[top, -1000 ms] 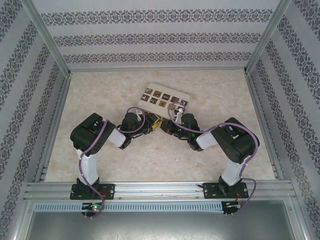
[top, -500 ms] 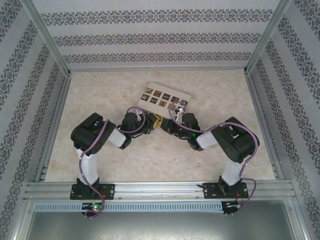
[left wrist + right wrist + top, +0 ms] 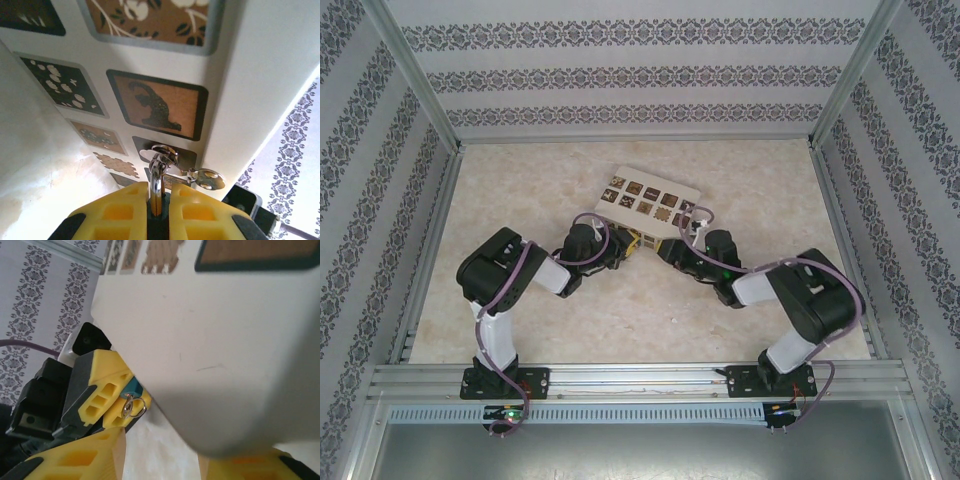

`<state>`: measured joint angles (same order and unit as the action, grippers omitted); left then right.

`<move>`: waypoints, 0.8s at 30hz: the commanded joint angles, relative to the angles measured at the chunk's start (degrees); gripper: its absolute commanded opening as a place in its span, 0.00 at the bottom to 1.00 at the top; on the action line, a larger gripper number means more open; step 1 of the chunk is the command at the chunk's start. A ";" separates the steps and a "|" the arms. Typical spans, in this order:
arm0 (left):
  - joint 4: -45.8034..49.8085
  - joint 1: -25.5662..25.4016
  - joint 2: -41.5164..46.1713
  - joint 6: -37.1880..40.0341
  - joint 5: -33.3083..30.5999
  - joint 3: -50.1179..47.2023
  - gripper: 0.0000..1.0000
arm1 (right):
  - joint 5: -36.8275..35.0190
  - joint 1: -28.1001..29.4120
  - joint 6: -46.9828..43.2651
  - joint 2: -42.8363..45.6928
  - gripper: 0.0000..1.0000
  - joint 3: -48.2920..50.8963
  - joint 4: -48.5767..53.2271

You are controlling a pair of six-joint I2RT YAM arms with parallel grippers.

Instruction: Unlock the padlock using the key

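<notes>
Left pincer (image 3: 159, 189) pinched the padlock (image 3: 133, 385), my right pincer (image 3: 167, 460) hung open and empty, so the unheld key (image 3: 207, 179) might drop.

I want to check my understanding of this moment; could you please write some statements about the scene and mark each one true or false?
1. The left gripper pinches the blue padlock between its yellow fingers. True.
2. The right gripper is shut. False: its fingers stand wide apart.
3. The white box has brown patterned tiles on top. True.
4. The padlock lies alone on the table. False: it is held close beside the white box.
</notes>
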<state>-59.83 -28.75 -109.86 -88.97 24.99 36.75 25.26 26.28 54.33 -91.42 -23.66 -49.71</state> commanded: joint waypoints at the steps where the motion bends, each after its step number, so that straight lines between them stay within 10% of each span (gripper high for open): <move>1: 1.30 0.52 3.90 0.74 0.22 -0.10 0.08 | -2.04 -0.23 -10.49 8.14 0.46 0.12 8.16; 8: 5.52 0.45 8.01 -1.26 -0.34 -1.70 0.02 | -15.68 3.60 -36.12 27.95 0.64 -2.59 32.94; 17: 13.94 -1.04 13.91 -2.49 -2.19 -3.09 0.00 | -20.97 5.88 -62.37 41.27 0.98 -0.49 34.95; 24: 22.66 -2.94 18.85 -1.52 -3.76 -1.46 0.00 | -24.54 11.17 -78.23 42.16 0.98 -0.40 34.63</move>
<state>-40.49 -30.37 -93.95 -90.70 22.22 33.52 3.31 35.62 -12.78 -49.52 -24.82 -15.79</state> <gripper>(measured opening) 0.116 0.984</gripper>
